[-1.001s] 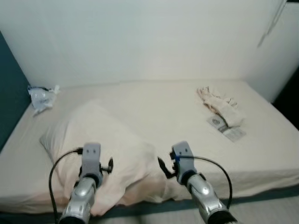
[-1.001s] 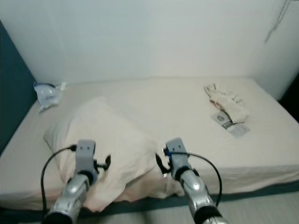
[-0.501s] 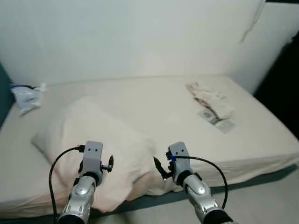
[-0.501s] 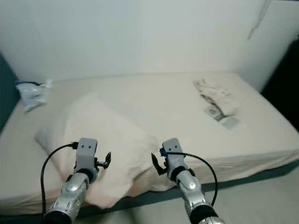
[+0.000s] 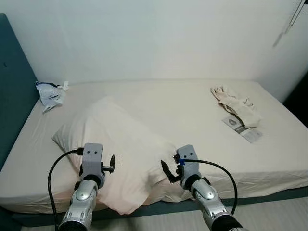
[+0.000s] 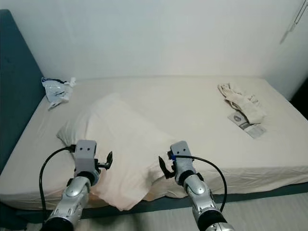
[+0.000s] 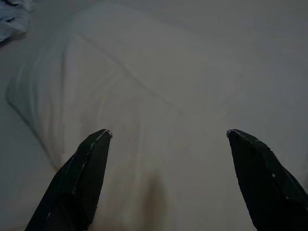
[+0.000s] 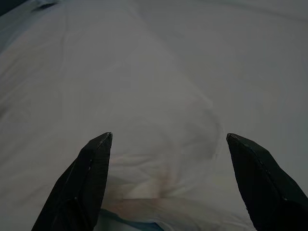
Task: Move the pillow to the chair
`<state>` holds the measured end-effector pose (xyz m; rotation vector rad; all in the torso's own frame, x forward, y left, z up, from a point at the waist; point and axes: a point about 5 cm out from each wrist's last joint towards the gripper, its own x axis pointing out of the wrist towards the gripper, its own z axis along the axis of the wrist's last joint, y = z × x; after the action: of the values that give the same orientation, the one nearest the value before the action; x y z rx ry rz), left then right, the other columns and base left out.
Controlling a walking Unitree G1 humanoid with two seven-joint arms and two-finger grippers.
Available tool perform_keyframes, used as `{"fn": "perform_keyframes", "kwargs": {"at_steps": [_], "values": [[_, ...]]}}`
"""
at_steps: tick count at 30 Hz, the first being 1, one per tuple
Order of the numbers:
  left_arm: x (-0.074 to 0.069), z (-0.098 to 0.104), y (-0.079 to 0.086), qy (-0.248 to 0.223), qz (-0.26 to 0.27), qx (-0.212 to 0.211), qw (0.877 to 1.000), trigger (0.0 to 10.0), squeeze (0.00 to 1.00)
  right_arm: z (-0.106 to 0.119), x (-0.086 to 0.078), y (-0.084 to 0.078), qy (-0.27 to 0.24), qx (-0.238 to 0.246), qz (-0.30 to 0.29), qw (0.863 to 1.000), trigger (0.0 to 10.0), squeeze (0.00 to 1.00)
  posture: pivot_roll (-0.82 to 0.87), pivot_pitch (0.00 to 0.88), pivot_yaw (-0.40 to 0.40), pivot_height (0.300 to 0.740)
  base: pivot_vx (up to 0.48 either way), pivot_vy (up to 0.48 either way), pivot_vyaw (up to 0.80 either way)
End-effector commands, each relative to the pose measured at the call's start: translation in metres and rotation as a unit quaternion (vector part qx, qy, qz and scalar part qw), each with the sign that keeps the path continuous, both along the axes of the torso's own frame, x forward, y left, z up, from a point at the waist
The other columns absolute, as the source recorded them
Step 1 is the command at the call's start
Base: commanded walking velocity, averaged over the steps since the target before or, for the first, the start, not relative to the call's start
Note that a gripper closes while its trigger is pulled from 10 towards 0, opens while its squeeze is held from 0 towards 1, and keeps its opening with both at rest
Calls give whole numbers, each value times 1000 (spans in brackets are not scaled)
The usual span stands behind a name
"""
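No readable text anywhere, printed card (image 5: 243, 129) on the bed (image 5: 168, 103) beside the cloth (image 5: 234, 107) carries a round mark (too small and blurred to read), no numbers, no brands

Both grippers' fingers (image 7: 89, 163) spread wide.

1. Ahead of the left gripper (image 7: 168, 137), fingers spread wide, the pillow (image 5: 120, 149) bulges between the tips, nothing lying on it.
2. The right gripper (image 8: 168, 137), also spread, faces the pillow's lower corner, with bare bed (image 5: 173, 103) sheet beyond it.
3. Far ahead and outward of the left gripper, a crumpled bag (image 5: 49, 94) sits by the dark headboard (image 5: 14, 86).
4. Well off the right gripper's outer side lie a folded cloth (image 5: 236, 107) and a card (image 5: 243, 128).
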<state>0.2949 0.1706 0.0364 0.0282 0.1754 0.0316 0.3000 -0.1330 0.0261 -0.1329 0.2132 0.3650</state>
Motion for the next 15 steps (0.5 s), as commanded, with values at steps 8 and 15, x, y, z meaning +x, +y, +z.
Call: {"fn": "perform_keyframes", "kwargs": {"at_steps": [8,15], "values": [[-1,-6,-1,21,5,22,1000,10000,0,0,0,0,-1,-2,6,1000,10000,0,-52,48,-28,740,0,-180,0],[-2,-9,2,27,26,4,999,10000,0,2,1,-3,-3,0,2,1000,10000,0,-47,46,-36,740,0,-69,0]]}}
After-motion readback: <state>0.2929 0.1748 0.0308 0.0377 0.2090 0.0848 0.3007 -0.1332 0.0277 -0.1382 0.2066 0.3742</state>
